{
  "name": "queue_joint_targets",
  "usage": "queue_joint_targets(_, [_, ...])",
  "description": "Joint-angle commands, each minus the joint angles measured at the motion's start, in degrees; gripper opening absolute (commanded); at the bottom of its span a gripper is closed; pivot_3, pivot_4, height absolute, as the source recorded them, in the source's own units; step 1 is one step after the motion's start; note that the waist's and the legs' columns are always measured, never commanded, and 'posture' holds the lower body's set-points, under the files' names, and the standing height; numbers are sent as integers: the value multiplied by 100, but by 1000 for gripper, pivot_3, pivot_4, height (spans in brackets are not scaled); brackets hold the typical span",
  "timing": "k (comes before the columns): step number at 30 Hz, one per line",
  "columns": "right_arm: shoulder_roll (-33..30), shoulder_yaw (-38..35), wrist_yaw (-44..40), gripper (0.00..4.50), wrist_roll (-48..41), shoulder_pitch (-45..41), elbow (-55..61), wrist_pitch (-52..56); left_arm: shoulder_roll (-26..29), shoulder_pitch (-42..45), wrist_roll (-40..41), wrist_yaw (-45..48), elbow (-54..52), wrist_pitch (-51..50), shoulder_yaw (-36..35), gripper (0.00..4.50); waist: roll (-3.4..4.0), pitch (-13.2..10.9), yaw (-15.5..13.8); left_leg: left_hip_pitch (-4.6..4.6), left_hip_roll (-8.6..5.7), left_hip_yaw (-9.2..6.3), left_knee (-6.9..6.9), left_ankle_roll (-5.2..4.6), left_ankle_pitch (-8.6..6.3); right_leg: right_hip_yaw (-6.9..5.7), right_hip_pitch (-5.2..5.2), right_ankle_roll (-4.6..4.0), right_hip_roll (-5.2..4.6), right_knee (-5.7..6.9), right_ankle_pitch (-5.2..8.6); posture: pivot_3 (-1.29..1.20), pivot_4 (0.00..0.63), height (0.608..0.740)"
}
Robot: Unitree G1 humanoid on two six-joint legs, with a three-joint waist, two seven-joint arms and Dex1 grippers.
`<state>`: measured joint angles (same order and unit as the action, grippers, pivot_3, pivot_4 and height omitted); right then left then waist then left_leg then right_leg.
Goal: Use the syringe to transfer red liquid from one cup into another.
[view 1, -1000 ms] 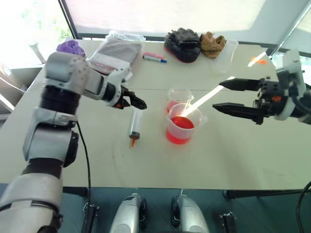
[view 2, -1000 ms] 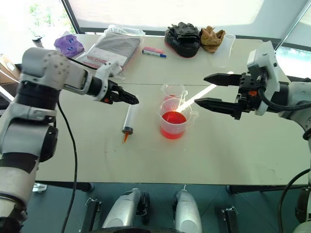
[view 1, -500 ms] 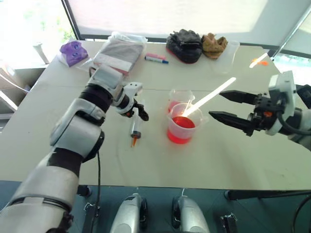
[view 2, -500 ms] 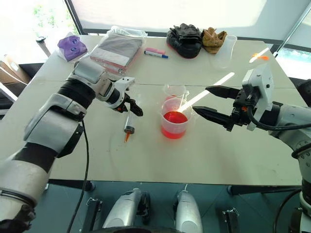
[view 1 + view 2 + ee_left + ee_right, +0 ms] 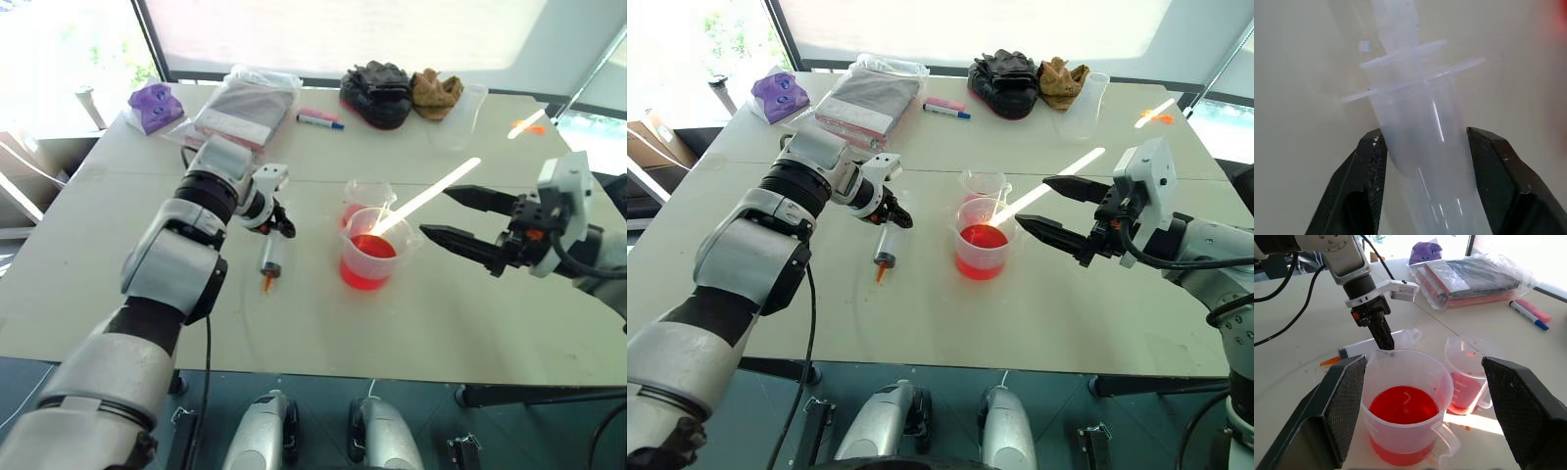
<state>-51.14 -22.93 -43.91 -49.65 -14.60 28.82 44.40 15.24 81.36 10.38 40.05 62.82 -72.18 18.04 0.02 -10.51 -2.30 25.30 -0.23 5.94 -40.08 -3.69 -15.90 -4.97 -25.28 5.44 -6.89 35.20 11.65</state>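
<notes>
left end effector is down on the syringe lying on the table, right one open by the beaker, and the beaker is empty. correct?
Not quite: the beaker is not empty; it holds red liquid, as the right wrist view shows. The rest stands: the left end effector brackets the syringe on the table, and the right end effector is open beside the beaker.

The clear syringe (image 5: 271,260) lies flat near the worktop's middle, orange tip toward the near edge, white plunger toward the far edge. Beside it stand a beaker (image 5: 370,260) of red liquid (image 5: 368,249) and, just behind, a narrower cup (image 5: 359,199) holding little.
</notes>
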Motion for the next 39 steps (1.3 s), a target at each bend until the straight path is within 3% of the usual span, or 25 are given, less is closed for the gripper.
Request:
queue_joint_targets(1, [-22, -39, -17, 3937, 15, -95, 16, -152, -90, -130, -155, 9, 134, 5, -153, 1753, 0, 0, -2, 0, 0, 0, 0, 0, 0, 0, 0, 0, 0, 0, 0, 0, 150, 740])
queue_joint_targets(5, [-62, -48, -27, 3937, 31, -56, -29, -170, 128, 259, -73, 259, -189, 161, -484, 1621, -4, -3, 7, 3, 0, 0, 0, -1, 0, 0, -4, 0, 1, 0, 0, 0, 150, 740])
queue_joint_targets(10, [-88, -566, 146, 3937, -134, -303, -444, -202, 970, 1144, 525, 1260, -1312, 474, -1231, 1601, -44, -35, 30, 66, 1, 0, -1, 39, 25, 0, -63, 13, 5, 9, -10, 0, 150, 740])
queue_joint_targets(12, [-105, -663, 243, 3937, -90, -535, -651, -275, 1189, 1149, 701, 1434, -1793, 802, -1505, 1601, -38, -31, 38, 113, -1, 9, -4, 44, 30, 3, -116, 26, 4, 13, -19, 0, 150, 740])
queue_joint_targets(15, [-92, -576, 508, 3937, 444, -1155, -1139, -787, 1269, 675, 929, 1785, -2859, 1841, -1798, 1601, -5, -12, 28, 96, -4, 18, 1, 42, 30, -6, -98, 35, 12, 8, -21, 0, 150, 740])
queue_joint_targets(22, [-51, 584, 530, 3937, 1926, -2353, -1852, -2018, 260, -553, 1229, 1624, -3803, 3057, -2015, 1601, -15, -20, 45, 12, -7, 36, -3, 18, 31, -9, -7, 49, 25, -1, -23, 0, 150, 740])
queue_joint_targets(28, [31, 1452, 276, 3937, 2656, -3121, -2126, -2484, -639, -1324, 1439, 1354, -3975, 4073, -2159, 1601, -18, -22, 160, 13, -7, 37, -5, 13, 31, -4, -9, 57, 21, 3, -28, 0, 150, 740])
queue_joint_targets(33, [156, 1733, 161, 3937, 2996, -3523, -2439, -2695, -925, -1732, 1292, 1365, -4168, 4546, -1830, 1601, -18, -21, 165, 9, -7, 39, -5, 13, 32, -5, -7, 58, 23, 4, -28, 0, 150, 740])
queue_joint_targets(39, [129, 1717, -92, 3937, 3006, -3540, -2284, -2549, -1034, -2040, 1417, 1238, -4524, 4404, -1747, 1601, -18, -21, 151, 10, -8, 37, -5, 10, 30, -5, -5, 58, 20, 0, -29, 0, 150, 740])
